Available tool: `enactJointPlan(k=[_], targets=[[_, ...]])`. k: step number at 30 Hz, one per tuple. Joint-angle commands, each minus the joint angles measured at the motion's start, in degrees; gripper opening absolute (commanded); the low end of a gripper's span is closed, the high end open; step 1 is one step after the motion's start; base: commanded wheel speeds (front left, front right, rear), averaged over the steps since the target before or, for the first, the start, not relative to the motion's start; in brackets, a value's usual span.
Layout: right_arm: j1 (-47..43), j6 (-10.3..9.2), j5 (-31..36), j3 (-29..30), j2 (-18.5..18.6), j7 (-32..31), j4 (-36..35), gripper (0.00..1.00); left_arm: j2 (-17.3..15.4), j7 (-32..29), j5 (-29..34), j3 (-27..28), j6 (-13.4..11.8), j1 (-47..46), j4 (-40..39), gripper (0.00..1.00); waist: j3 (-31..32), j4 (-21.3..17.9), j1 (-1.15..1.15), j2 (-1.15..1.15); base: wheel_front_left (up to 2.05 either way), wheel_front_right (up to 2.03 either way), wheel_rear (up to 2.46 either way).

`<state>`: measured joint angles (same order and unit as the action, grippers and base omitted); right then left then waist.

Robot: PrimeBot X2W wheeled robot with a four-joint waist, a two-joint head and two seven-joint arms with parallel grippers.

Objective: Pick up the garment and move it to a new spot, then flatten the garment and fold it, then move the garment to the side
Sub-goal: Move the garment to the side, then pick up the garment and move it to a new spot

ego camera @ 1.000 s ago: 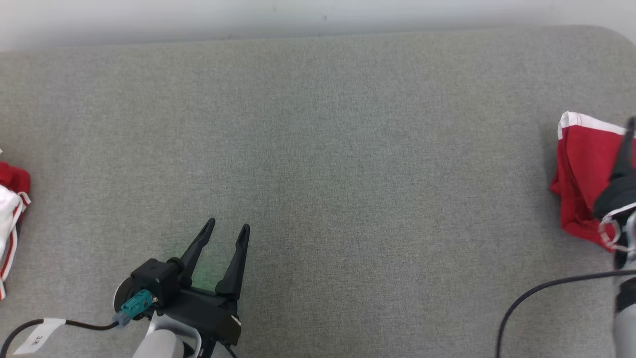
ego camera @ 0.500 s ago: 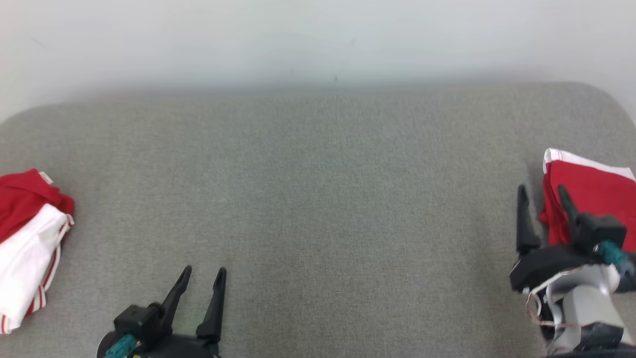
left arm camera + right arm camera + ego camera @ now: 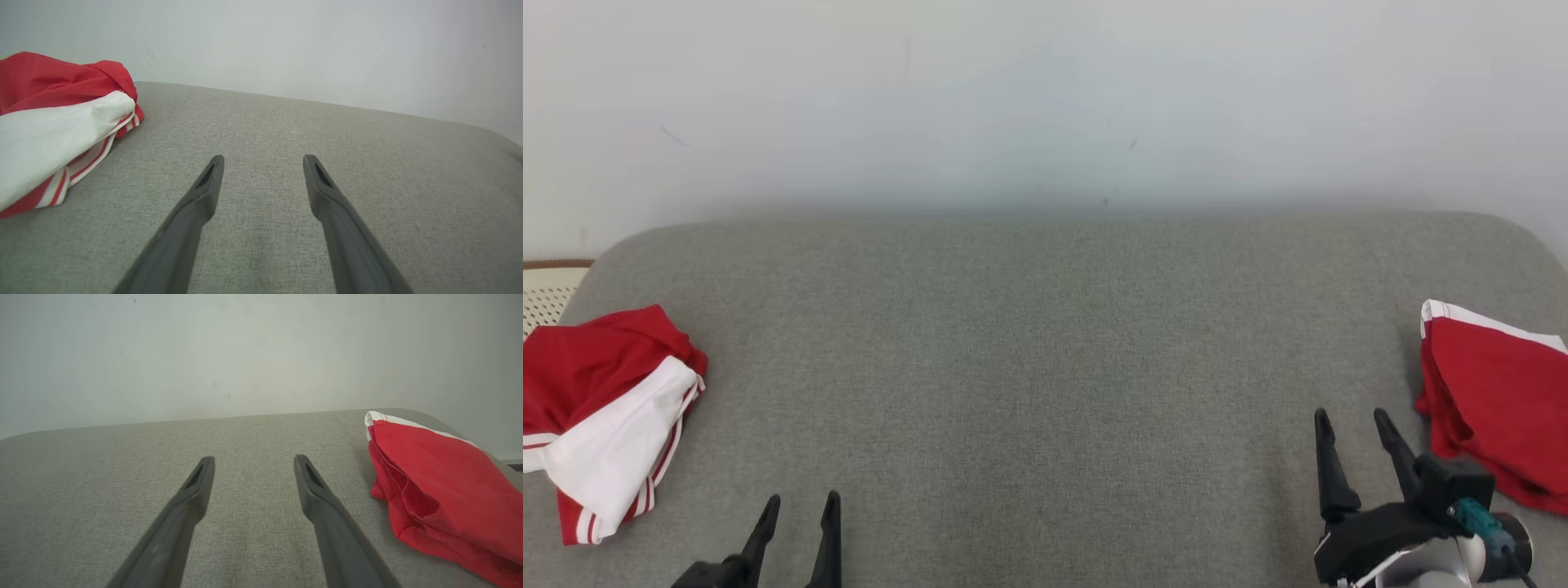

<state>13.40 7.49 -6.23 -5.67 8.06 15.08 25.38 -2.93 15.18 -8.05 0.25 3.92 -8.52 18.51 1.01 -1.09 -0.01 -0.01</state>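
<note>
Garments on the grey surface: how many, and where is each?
2. A crumpled red-and-white garment lies at the left end; a folded red garment with white trim lies at the right end, partly out of frame.

garment 1: I see a red garment (image 3: 1499,412) with a white band on its far edge, folded into a flat pile at the right end of the grey cushion (image 3: 1045,359) | garment 2: a red and white garment (image 3: 605,416) with thin red stripes, all bunched up, at the cushion's left end | the two are well apart
</note>
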Motion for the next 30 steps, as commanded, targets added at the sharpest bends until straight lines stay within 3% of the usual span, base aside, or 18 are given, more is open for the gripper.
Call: enactJointPlan(k=[1,30], targets=[[-1.37,0.0,-0.4,-0.03,-0.28,0.01,-0.5,1.0,0.01,0.02,0.47,0.65,-0.53,1.58,-0.15,1.0,1.1,0.34,0.01,0.01,0.0,0.0,0.0],[-8.33,0.0,0.39,-3.1,-3.6,0.01,-4.07,1.0,0.02,0.02,3.54,2.86,-3.36,7.39,-4.08,1.0,3.04,-0.26,0.01,0.01,0.0,0.0,0.0]])
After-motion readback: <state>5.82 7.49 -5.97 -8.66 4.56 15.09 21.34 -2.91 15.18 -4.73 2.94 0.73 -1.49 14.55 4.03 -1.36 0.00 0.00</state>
